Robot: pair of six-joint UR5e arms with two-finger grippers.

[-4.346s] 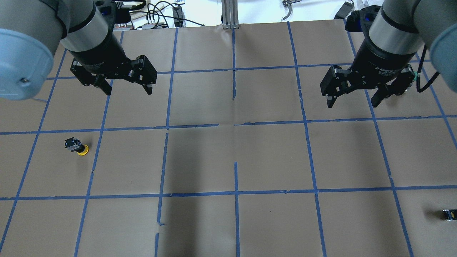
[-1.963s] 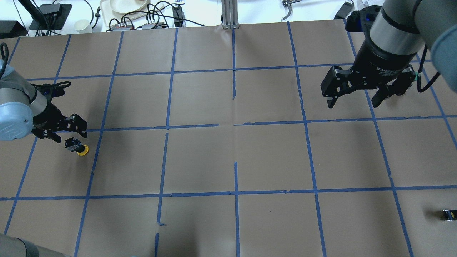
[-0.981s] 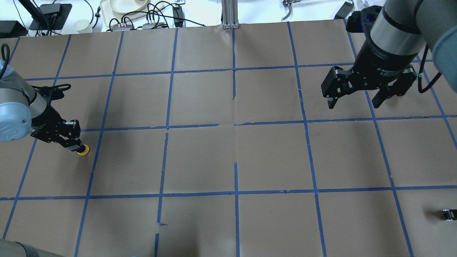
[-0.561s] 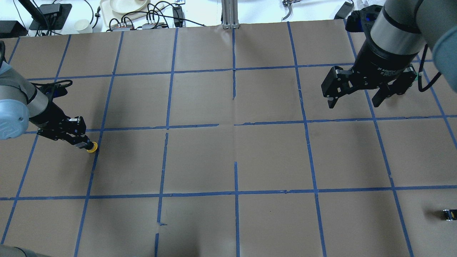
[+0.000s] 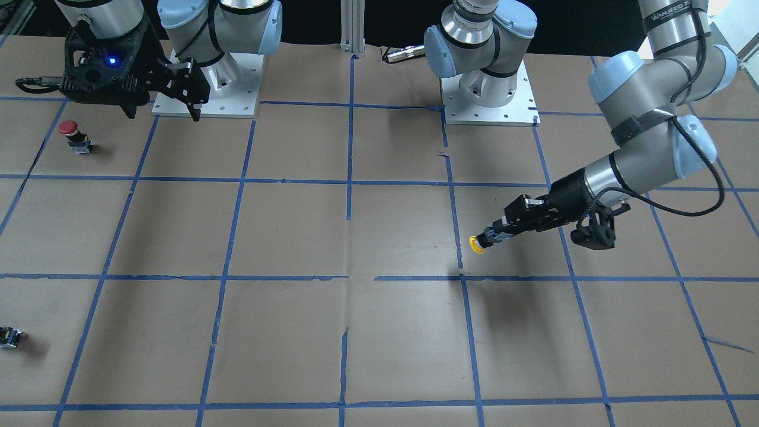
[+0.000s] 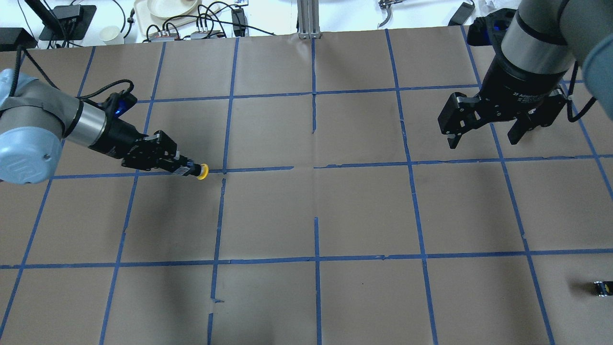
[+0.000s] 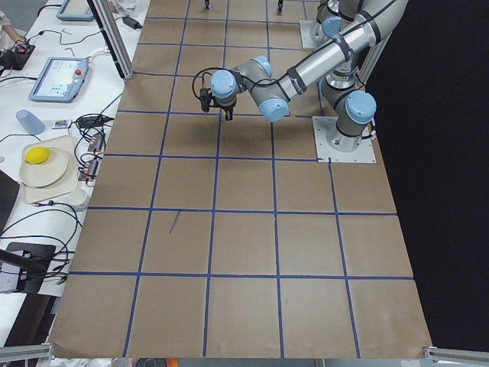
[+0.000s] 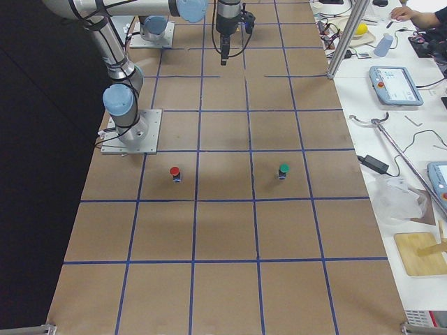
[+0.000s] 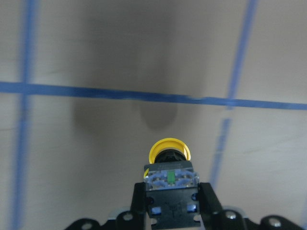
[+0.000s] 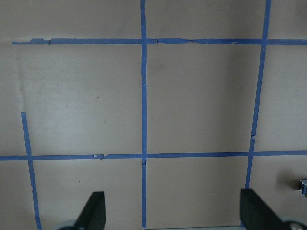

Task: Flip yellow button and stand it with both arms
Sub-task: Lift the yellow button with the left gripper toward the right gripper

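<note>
Left pincer is clamped on the blocky base of the yellow button, holding it sideways clear of the worktop, cap pointing toward the middle, over a blue tape line; right pincer hangs above the worktop, fingers wide apart; a small dark switch block lies by the right edge.

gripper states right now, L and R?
Left gripper: shut on the yellow button, gripping its base, cap pointing outward.
Right gripper: open, holding nothing.
</note>
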